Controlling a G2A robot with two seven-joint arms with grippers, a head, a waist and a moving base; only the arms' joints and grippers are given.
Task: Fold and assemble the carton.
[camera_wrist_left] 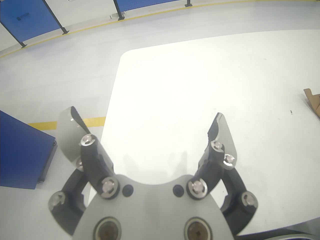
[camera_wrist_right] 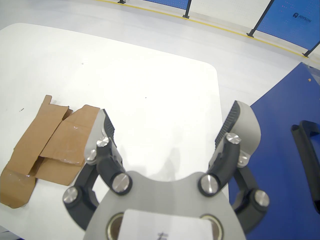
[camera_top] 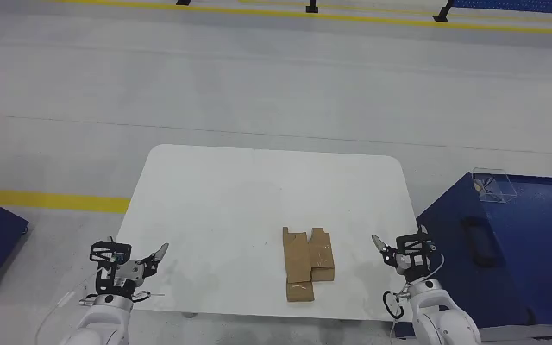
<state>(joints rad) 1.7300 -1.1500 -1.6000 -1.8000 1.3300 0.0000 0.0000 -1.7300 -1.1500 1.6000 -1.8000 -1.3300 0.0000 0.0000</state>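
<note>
- Brown cardboard carton (camera_top: 308, 263) lies flat and unassembled on the white table (camera_top: 259, 190), near the front edge, right of centre.
- Left gripper (camera_wrist_left: 145, 112): fingers spread wide, holding nothing, over the front-left corner, well apart from the carton.
- Right gripper (camera_wrist_right: 169, 107): fingers spread wide, holding nothing, at the front-right edge, near the carton, not touching.
</note>
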